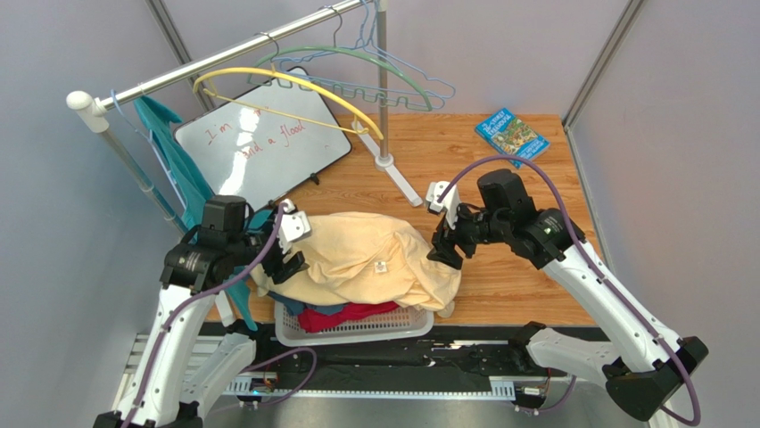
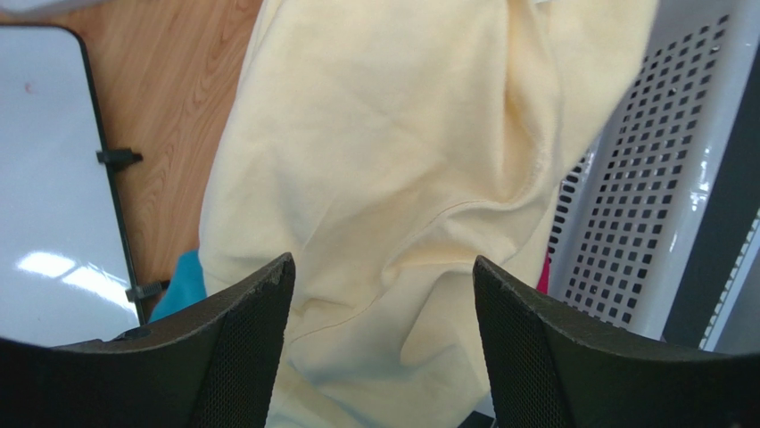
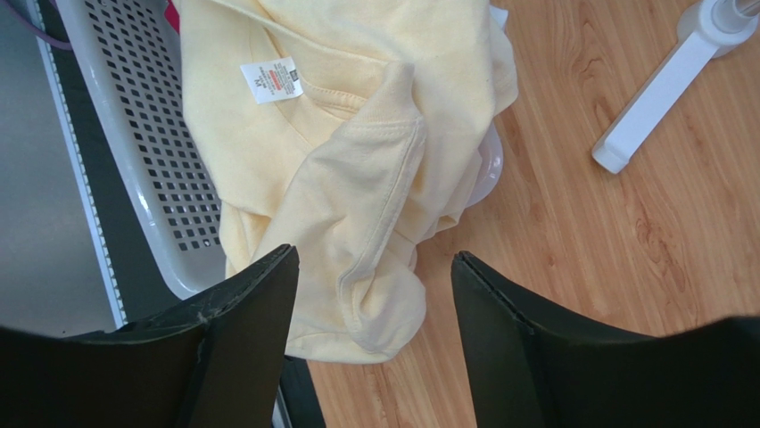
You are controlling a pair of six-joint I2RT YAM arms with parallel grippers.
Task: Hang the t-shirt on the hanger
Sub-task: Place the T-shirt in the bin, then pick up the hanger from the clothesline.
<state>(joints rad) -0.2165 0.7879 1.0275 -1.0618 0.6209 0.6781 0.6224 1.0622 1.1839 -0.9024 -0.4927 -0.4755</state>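
Left fingers point(image 2: 241, 348) apart, right fingers point(image 3: 236, 334) apart. Pale cream-yellow fabric t-shirt point(image 1: 357, 250) between them, draped over white perforated plastic basket point(image 1: 357, 329).

Robot lab cell (grey partition walls point(image 1: 53, 223))

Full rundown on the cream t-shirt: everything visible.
The t-shirt is pale cream-yellow soft knit, with stitched hems and a small white neck label. It lies crumpled in a heap, draped over the white perforated basket and spilling onto the wooden table. The left gripper and right gripper flank it with jaws open, neither clamping it.
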